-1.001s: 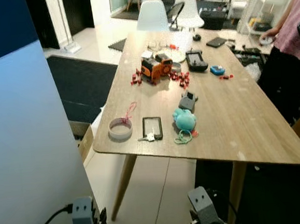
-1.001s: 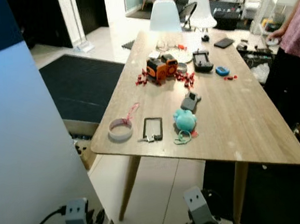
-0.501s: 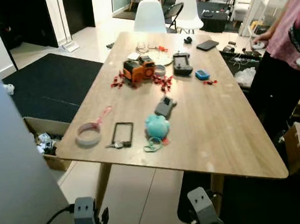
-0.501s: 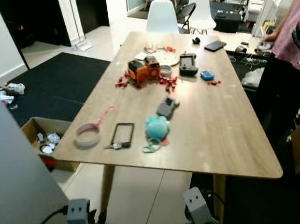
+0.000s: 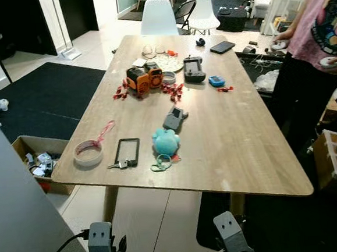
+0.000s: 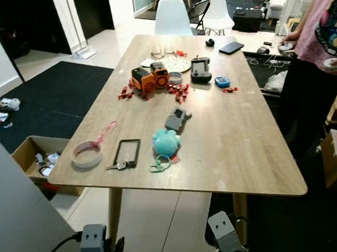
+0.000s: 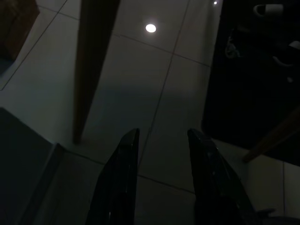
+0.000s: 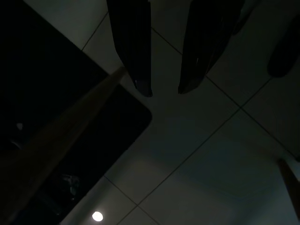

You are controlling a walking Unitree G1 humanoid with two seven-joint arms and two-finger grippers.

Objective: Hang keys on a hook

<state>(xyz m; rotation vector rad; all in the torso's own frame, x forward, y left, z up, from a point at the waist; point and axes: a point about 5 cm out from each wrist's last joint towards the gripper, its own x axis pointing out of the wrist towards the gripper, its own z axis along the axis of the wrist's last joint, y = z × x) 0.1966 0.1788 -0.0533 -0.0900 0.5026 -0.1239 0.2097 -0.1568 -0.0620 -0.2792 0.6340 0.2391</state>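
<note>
A small bunch of keys (image 5: pixel 119 164) lies on the wooden table (image 5: pixel 245 131) near its front edge, touching a black rectangular frame (image 5: pixel 128 152). Right of it sits a teal plush (image 5: pixel 165 142) with a green ring (image 5: pixel 159 164) attached. Both arms hang low in front of the table, their wrists at the picture's bottom edge. In the dim left wrist view my left gripper (image 7: pixel 161 136) is open over floor tiles beside a table leg (image 7: pixel 91 65). My right gripper (image 8: pixel 165 89) is also open, with nothing between its fingers.
A tape roll (image 5: pixel 89 154), a grey remote (image 5: pixel 174 118), an orange toy (image 5: pixel 143 78) and several small items lie on the table. A person in a pink shirt (image 5: pixel 323 20) stands at the right. A cardboard box (image 5: pixel 35 158) and a grey panel (image 5: pixel 18 225) are on the left.
The camera has swung, so the pale blue panel slid off to the left and the table sits more central and closer. Nothing on the table moved. Both arms still hang.
</note>
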